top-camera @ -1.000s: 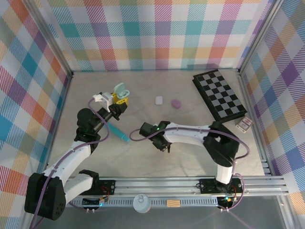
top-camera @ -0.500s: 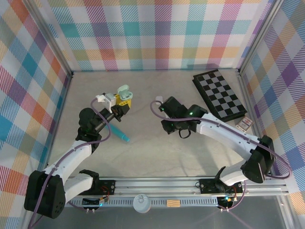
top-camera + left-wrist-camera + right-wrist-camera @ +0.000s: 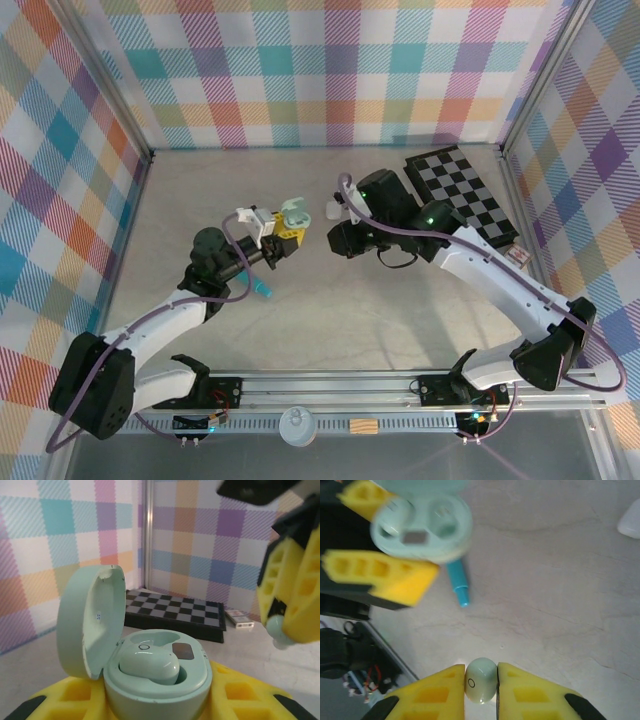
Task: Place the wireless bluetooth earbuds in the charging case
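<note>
You had bright, even light from overhead, and the table (image 3: 330, 320) carried only faint, soft shadows. Your top view was sharp, its frame rails (image 3: 350, 384) bowing slightly at the edges. In your right wrist view the mint case (image 3: 422, 527) was smeared with blur while the earbud (image 3: 481, 681) was crisp. Your left wrist view held the case sharp and the checkerboard (image 3: 175, 612) soft.

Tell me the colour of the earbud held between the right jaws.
Pale mint green; the earbud shows best in the right wrist view.
</note>
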Motion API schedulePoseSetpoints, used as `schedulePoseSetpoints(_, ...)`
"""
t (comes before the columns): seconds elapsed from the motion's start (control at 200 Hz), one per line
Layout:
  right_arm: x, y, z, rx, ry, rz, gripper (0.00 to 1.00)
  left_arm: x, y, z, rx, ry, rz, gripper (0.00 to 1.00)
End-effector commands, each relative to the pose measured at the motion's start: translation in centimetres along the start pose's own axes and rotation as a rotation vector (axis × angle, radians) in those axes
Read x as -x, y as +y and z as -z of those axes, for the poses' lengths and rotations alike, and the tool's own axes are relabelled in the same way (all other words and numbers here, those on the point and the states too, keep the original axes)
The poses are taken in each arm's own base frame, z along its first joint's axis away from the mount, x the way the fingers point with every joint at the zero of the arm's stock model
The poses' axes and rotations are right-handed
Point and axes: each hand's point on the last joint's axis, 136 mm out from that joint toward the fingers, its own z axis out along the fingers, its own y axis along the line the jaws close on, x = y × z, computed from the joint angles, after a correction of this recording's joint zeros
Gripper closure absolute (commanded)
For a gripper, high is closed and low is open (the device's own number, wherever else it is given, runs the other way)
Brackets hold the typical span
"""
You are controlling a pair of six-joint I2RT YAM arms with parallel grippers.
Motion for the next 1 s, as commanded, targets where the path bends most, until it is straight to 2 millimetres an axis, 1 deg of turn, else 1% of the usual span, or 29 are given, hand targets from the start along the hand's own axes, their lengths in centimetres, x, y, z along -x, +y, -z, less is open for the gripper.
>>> schedulePoseSetpoints(0.0,2.1,2.3,2.1,0.133,-0.066,-0.018,0.81,2.1,-1.7,-0.7,-0.078,-0.066,-0.069,0.69)
schedulePoseSetpoints(0.17,3.3,2.9,2.4,0.193,-0.086,-0.033,0.81,2.0,-3.5,-1.3,-0.158,-0.072,-0.069,0.70)
schedulePoseSetpoints(0.44,3.9,3.0,1.7,0.237,-0.081,-0.051,0.81,1.9,-5.4,-1.7,-0.252,-0.057,-0.071,0.70)
schedulePoseSetpoints(0.585,3.9,2.9,1.4,0.242,-0.076,-0.057,0.81,2.2,-5.8,-1.8,-0.273,-0.064,-0.080,0.70)
schedulePoseSetpoints(0.79,3.2,2.1,0.9,0.221,-0.060,-0.076,0.81,3.2,-5.9,-1.6,-0.275,-0.099,-0.080,0.70)
schedulePoseSetpoints(0.995,2.8,1.5,0.6,0.201,-0.050,-0.084,0.81,3.6,-6.0,-1.4,-0.275,-0.105,-0.079,0.70)
